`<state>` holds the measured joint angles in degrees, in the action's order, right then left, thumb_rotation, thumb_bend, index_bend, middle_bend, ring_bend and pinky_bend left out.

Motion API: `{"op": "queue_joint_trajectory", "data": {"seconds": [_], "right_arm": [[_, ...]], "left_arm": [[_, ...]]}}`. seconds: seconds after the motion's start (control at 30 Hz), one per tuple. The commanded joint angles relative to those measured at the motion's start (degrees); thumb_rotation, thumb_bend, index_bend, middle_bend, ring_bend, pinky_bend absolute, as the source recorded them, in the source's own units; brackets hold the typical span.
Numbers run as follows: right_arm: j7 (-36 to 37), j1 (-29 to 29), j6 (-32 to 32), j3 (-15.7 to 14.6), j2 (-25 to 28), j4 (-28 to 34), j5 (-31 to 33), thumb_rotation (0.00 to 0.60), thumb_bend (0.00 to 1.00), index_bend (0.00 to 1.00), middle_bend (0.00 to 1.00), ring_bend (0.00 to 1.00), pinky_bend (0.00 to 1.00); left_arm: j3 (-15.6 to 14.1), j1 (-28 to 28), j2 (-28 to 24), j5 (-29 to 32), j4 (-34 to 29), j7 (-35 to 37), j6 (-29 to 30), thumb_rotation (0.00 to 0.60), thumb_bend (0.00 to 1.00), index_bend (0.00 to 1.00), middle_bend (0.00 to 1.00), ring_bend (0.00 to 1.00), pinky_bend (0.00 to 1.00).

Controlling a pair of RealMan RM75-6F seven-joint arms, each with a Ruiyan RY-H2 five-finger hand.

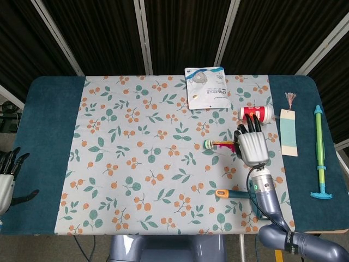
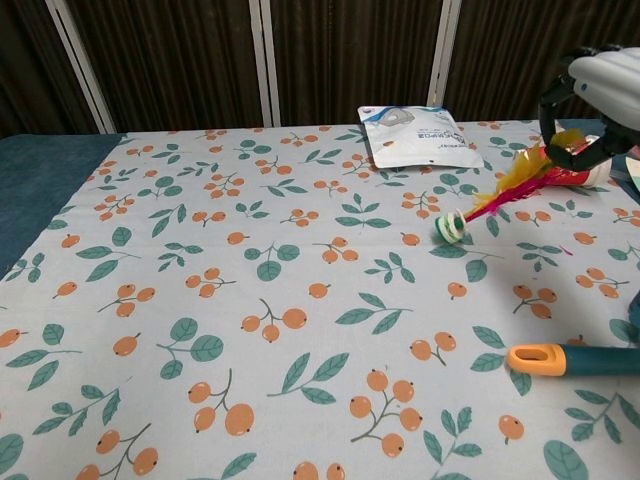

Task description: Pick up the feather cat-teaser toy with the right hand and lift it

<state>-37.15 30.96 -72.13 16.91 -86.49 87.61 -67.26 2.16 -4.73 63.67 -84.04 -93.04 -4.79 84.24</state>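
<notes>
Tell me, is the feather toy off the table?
Apparently mostly: the right hand holds the feather toy tilted, base hanging low; contact unclear.

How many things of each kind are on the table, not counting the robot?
Feather cat-teaser toy, held up by the right hand: 1
Mask packet: 1
Red canister: 1
Tasselled bookmark: 1
Green stick toy: 1
Orange-handled tool: 1
Total: 6

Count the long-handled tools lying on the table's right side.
2: an orange-tipped teal tool near the front edge, by the right arm, and a green rod on the bare blue strip, far right. None seems hidden.
</notes>
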Motion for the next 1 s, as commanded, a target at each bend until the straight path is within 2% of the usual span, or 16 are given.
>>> {"op": "queue_joint_trajectory", "data": {"seconds": [0.03, 0.43, 1.0], "right_arm": [[-1.34, 0.46, -0.36, 0.29, 1.19, 1.51, 0.27, 0.600, 0.41, 0.60, 0.32, 0.00, 0.00], [-4.58, 1.62, -0.71, -0.21, 3.07, 3.02, 1.15, 0.600, 0.41, 0.61, 0.32, 0.00, 0.00], [-4.25, 2.36, -1.52, -1.04, 2.25, -0.68, 1.63, 0.600, 0.41, 0.61, 0.32, 0.00, 0.00]], "left_arm": [[0.00, 0.00, 0.01, 0.01, -0.01, -0.04, -0.01, 0.551, 0.15, 0.12, 0.00, 0.00, 0.00], [-0.01, 0.01, 0.01, 0.00, -0.03, -0.05, 0.00, 0.550, 0.15, 0.12, 0.00, 0.00, 0.00], [0.03, 0.01, 0.05, 0.08, -0.08, -0.24, 0.00, 0.554, 0.15, 0.12, 0.00, 0.00, 0.00]]}}
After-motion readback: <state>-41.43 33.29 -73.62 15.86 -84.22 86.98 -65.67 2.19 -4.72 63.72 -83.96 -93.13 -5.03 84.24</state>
